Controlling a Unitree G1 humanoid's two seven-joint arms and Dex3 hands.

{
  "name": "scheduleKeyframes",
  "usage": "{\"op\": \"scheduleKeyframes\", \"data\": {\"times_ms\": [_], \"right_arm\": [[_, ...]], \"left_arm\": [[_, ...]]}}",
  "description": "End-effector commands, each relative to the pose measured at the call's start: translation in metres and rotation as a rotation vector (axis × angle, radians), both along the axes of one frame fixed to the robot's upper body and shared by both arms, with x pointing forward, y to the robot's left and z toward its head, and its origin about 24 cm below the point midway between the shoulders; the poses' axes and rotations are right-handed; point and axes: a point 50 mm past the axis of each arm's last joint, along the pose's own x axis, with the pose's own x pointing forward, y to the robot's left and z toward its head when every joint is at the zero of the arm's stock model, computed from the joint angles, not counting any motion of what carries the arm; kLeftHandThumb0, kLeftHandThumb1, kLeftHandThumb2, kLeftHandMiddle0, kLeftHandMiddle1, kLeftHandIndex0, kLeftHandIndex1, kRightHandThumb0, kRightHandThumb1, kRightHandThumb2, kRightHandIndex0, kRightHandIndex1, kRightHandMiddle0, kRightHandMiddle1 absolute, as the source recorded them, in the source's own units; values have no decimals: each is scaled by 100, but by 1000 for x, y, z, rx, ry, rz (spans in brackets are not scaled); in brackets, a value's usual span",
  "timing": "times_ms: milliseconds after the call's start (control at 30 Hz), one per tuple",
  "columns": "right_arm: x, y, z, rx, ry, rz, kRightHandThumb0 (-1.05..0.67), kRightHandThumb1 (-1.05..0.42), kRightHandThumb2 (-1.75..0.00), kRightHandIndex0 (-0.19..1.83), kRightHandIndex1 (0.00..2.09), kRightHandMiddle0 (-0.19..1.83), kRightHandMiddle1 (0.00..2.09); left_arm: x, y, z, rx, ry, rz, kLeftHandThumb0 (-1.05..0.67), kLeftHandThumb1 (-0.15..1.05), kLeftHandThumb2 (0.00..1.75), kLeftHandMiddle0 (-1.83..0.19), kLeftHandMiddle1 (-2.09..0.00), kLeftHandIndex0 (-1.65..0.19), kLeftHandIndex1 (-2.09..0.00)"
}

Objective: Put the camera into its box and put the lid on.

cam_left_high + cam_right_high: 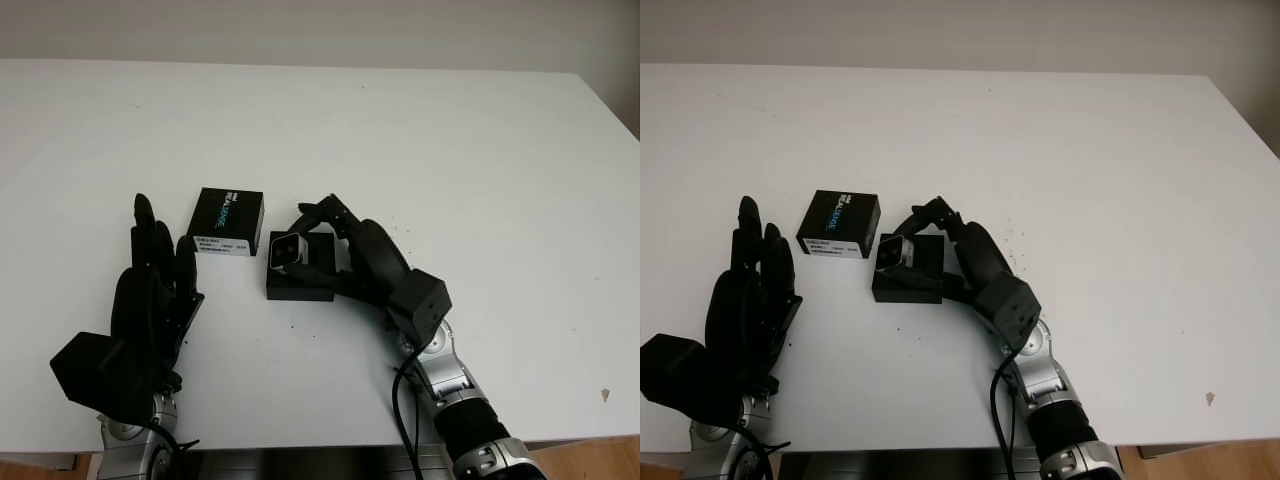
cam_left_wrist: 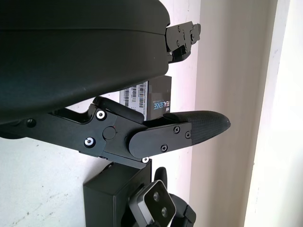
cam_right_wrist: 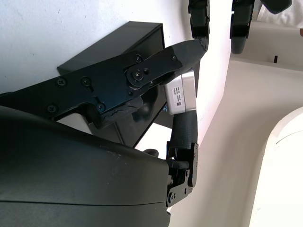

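Observation:
A small silver camera (image 1: 287,250) is pinched in my right hand (image 1: 312,240), right over the open black box (image 1: 300,284) in the middle of the white table (image 1: 400,130). The right wrist view shows the camera (image 3: 182,92) between a black fingertip (image 3: 187,49) and another finger, above the box (image 3: 137,40). The black lid (image 1: 229,222), printed with a logo and a white label, lies flat just left of the box. My left hand (image 1: 150,270) is open near the front left, a short way from the lid. In the left wrist view the lid (image 2: 158,97) and the camera (image 2: 154,204) are visible.
The table's front edge runs just below both forearms. A few dark specks dot the surface to the right of the box. The far and right parts of the table are bare white.

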Motion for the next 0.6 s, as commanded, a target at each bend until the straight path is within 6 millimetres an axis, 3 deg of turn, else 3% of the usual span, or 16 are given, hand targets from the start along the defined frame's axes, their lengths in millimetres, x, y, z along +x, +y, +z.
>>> {"op": "scheduleKeyframes", "data": {"times_ms": [0,567], "right_arm": [[-4,-6,-11,-11,29,-18,-47,-105,-10,-17,93,15,174],[-1,-10,-10,-6,39,-29,-50,-105,-10,-10,80,17,172]], "left_arm": [[-2,1,0,-2,-2,5,-67,105,57,19,-3,19,-1],[-2,2,0,9,-10,1,-67,105,58,19,-3,19,-2]]}}
